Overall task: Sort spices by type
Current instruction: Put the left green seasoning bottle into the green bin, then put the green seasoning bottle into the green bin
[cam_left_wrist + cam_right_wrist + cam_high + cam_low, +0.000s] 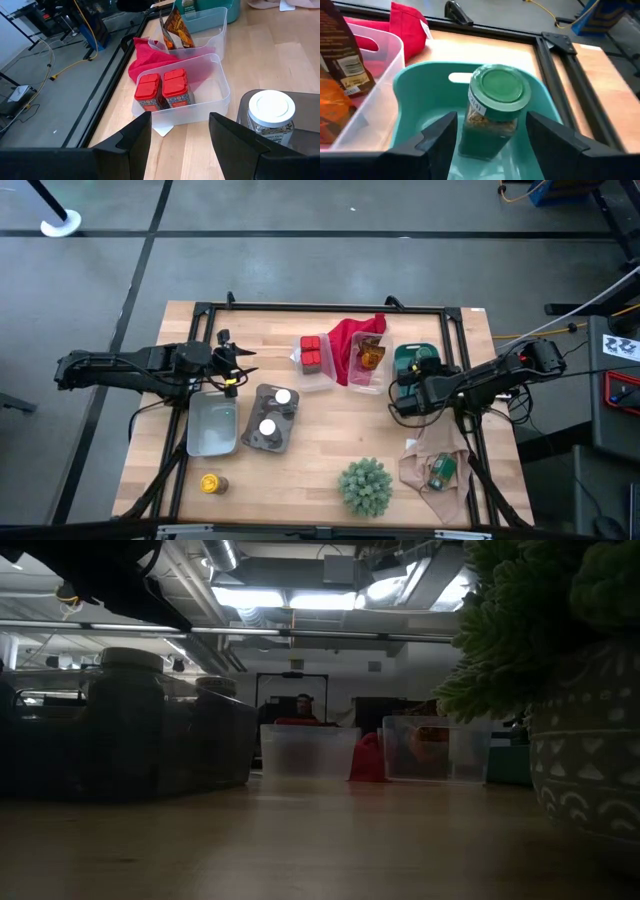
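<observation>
Here the right end effector hangs released around the green-lidded jar in the teal bin.

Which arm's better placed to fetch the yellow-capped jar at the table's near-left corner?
Left, probably. The left gripper hangs open and empty beside the grey tray, on the yellow-capped jar's side. The right gripper is across the table, open around the green-lidded jar in the teal bin.

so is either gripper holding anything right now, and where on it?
Nothing held. The right gripper is open, its fingers either side of the green-capped jar in the teal bin, apart from it. The left gripper is open and empty, near the red tins.
</observation>
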Robot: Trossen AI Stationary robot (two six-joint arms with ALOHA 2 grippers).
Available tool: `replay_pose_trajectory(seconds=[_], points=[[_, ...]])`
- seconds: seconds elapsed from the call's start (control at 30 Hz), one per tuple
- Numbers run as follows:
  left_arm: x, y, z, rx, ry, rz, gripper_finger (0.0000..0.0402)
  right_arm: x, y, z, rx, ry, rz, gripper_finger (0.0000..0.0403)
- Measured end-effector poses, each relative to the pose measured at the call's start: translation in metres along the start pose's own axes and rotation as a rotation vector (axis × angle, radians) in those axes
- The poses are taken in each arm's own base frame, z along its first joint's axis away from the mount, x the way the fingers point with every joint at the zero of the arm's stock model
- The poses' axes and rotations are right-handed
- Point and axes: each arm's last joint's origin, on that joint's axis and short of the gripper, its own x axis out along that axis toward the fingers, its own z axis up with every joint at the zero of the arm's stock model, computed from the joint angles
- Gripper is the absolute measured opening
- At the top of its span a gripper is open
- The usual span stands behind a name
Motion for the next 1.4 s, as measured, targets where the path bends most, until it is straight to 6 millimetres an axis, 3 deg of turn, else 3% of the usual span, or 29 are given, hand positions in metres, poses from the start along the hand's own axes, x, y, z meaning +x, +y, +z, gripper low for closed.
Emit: replay_pose_trajectory(seconds=[0.17,0.33,0.57,0.73,0.9,1.1,1.4], points=[[0.000,0.000,0.000,0.000,0.000,0.000,0.0182,-0.016,0.005,0.017,-0.098,0.091,-0.042,0.0237],[0.000,0.000,0.000,0.000,0.001,0.000,0.0182,-0.035,0.018,0.034,-0.304,0.275,0.018,0.0237],[0.000,0.000,-0.001,0.003,0.007,-0.002,0.0182,-0.074,0.037,0.059,-0.621,0.519,0.298,0.0237],[0.000,0.000,-0.001,-0.004,0.010,-0.002,0.0182,-0.114,0.040,0.063,-0.876,0.632,0.597,0.0237],[0.000,0.000,-0.001,-0.039,0.009,-0.002,0.0182,-0.152,0.030,0.045,-1.079,0.714,0.839,0.0237],[0.000,0.000,0.000,-0.152,0.002,0.000,0.0182,-0.182,0.003,0.010,-1.283,0.710,0.949,0.0237],[0.000,0.000,-0.001,-0.269,0.005,0.000,0.0182,-0.199,-0.026,-0.030,-1.441,0.654,1.083,0.0237]])
